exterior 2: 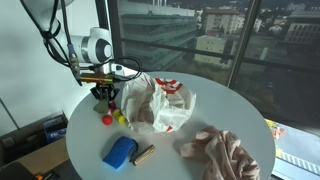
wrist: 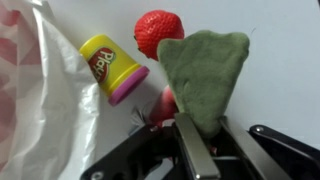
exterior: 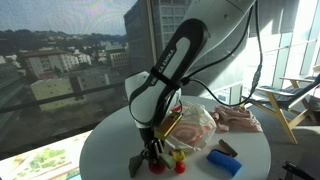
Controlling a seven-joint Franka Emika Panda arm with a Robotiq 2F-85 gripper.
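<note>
In the wrist view, the green cloth [wrist: 205, 65] is between the end effector's [wrist: 222, 125] tips; they are closing on it.

Exterior views face the white table [exterior: 105, 150] from different sides; wrist view looks down closely.

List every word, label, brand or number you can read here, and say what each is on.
Little text can be read for certain.
Yellow tub with pink lid: a red logo with white letters on its side, reading "Play".
Plastic bag: red print, too small to read in any view.
Red strawberry toy, green piece, blue block: no writing visible.
</note>
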